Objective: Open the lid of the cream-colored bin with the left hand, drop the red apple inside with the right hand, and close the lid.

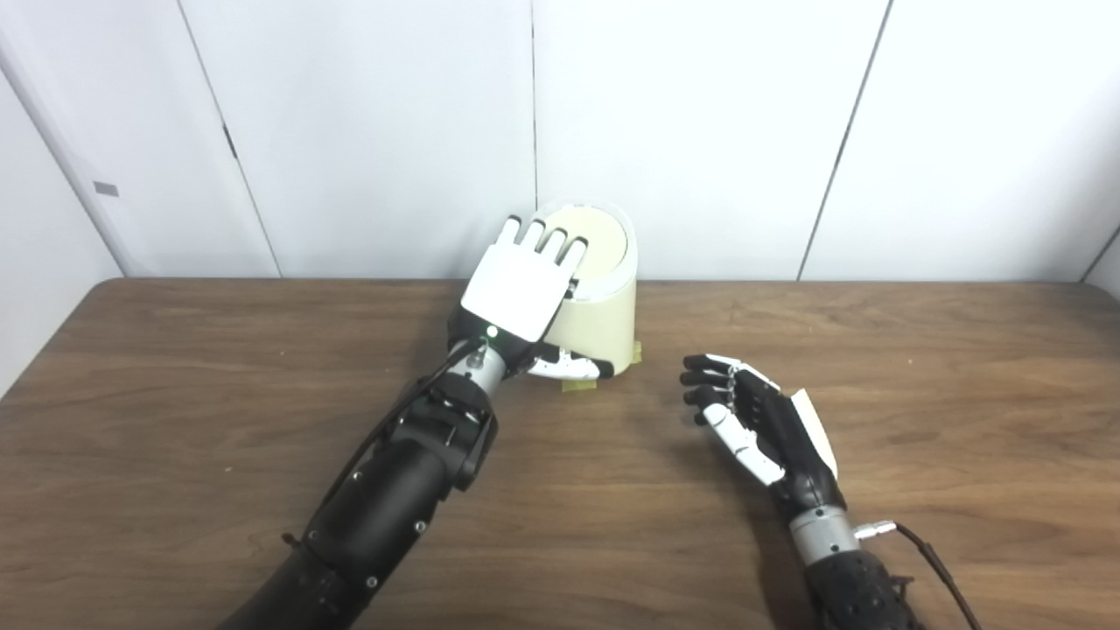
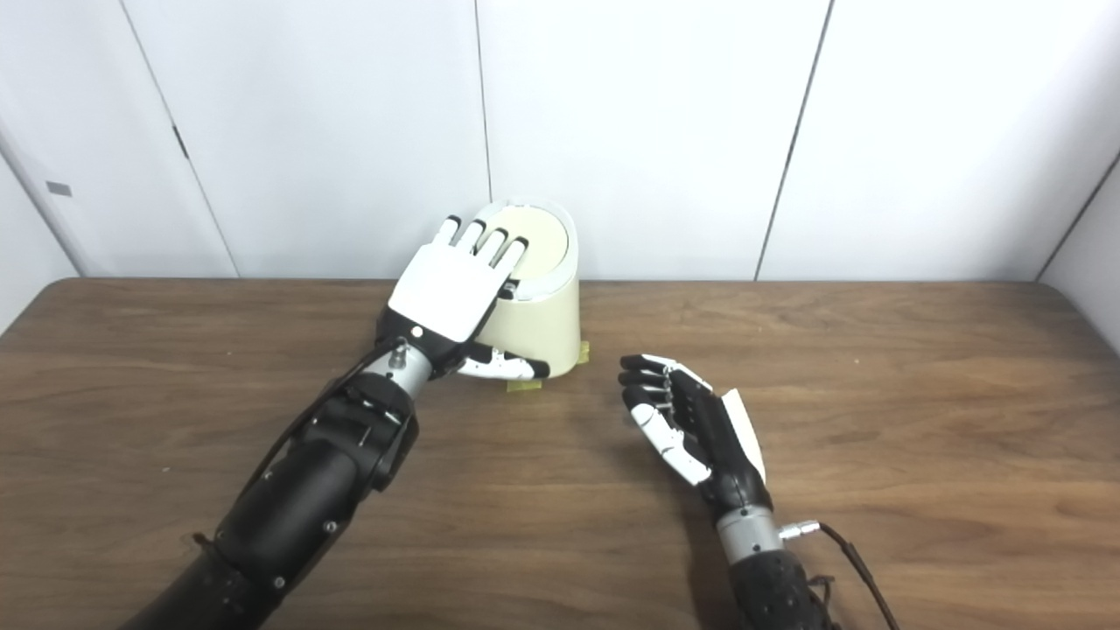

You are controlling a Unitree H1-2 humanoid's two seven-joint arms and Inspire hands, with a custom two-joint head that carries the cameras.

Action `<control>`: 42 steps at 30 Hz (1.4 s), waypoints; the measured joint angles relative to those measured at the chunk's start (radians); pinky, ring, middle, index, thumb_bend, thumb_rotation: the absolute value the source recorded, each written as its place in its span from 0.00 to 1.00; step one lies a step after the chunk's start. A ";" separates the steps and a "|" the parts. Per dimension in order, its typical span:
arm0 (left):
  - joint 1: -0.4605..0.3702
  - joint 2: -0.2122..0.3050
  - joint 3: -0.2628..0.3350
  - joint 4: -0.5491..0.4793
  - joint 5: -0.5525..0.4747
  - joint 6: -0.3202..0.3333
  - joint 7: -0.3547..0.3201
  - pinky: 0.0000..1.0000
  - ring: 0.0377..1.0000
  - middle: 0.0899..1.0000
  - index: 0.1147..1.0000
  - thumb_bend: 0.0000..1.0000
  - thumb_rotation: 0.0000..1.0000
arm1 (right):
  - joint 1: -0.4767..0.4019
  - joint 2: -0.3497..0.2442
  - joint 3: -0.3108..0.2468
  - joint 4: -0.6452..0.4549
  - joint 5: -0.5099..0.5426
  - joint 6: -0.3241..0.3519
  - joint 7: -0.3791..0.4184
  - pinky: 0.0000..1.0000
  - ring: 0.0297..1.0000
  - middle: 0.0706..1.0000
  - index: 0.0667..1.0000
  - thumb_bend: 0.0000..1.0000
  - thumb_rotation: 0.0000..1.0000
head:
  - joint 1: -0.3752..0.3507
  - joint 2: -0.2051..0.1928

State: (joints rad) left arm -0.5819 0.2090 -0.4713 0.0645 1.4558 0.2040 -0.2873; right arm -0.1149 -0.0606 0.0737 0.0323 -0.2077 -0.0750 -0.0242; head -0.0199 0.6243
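Cream-colored bin (image 1: 604, 328) stands at the back of the wooden table (image 1: 175, 420), near the white wall panels (image 1: 744, 131), lid (image 1: 599, 238) down. Left hand (image 1: 522, 293) lies flat, palm down, fingers (image 1: 555, 243) straight and spread over the lid's left edge (thumb low beside the bin wall), holding nothing. Right hand (image 2: 691, 424) hovers above the table right of the bin, apart from it, fingers loosely curled, empty. Apple not visible.
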 measured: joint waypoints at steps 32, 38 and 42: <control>0.453 -0.111 0.422 -0.042 -0.962 -0.422 0.553 0.66 0.75 0.75 0.74 0.21 0.75 | 0.001 -0.021 -0.031 0.010 -0.018 -0.022 -0.036 0.54 0.62 0.64 0.65 0.25 0.34 | -0.003 -0.005; 0.451 -0.103 0.407 -0.033 -0.975 -0.462 0.552 0.63 0.72 0.73 0.72 0.22 0.56 | 0.003 -0.018 -0.042 0.008 -0.024 -0.032 -0.060 0.53 0.61 0.63 0.64 0.29 0.14 | -0.003 0.006; 0.449 -0.102 0.406 -0.024 -0.976 -0.494 0.553 0.59 0.69 0.71 0.70 0.23 0.41 | 0.007 -0.019 -0.048 0.007 -0.018 -0.032 -0.061 0.52 0.61 0.63 0.63 0.30 0.17 | -0.005 0.011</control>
State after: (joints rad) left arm -0.1328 0.1067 -0.0651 0.0410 0.4801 -0.2897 0.2657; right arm -0.1079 -0.0793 0.0257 0.0397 -0.2255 -0.1075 -0.0850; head -0.0245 0.6351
